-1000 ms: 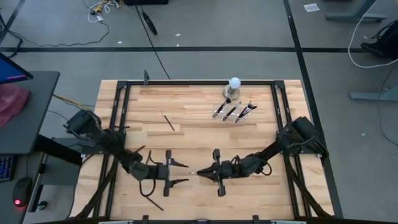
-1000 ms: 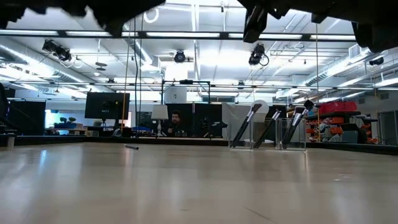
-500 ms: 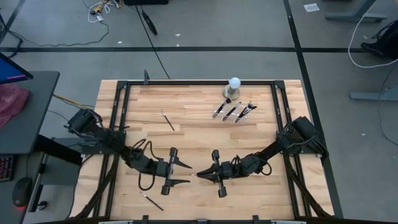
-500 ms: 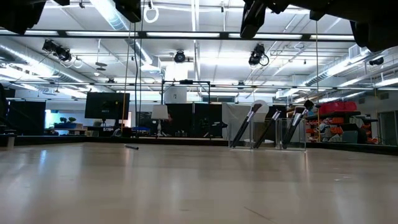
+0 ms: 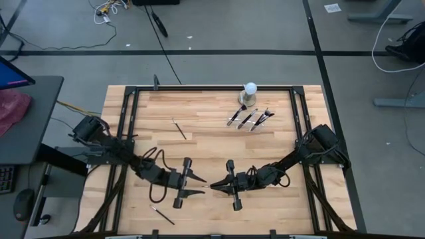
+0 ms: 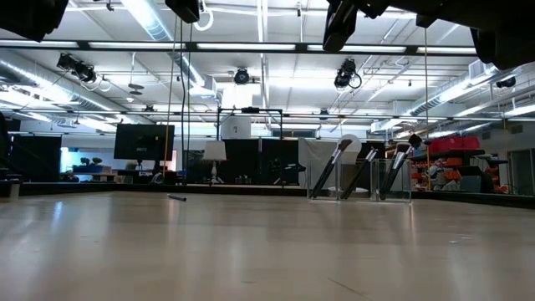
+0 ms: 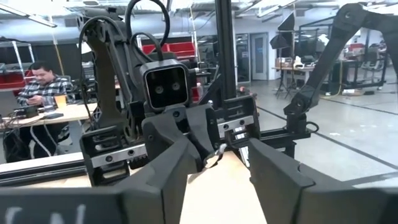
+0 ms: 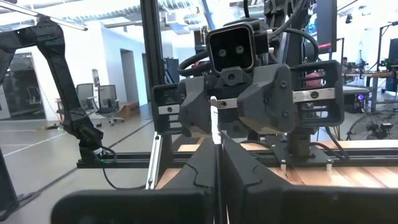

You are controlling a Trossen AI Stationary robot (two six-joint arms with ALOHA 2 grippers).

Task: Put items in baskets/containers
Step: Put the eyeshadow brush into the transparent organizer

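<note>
The right gripper (image 5: 211,185) has its fingers clamped on a thin brush (image 8: 214,118), pale end pointing between the left gripper's (image 5: 199,184) spread fingers. It looks light, stiff and slippery; mid-handle is probably the best hold. Well beyond the fingers, the clear tray (image 5: 250,119) holds several brushes (image 5: 247,119); two strays (image 5: 178,128) lie on the counter (image 5: 212,109).

Brushes (image 5: 250,118) lie in the tray (image 5: 259,126) (ball (image 5: 250,88) just behind), one brush (image 5: 179,129) well left.
</note>
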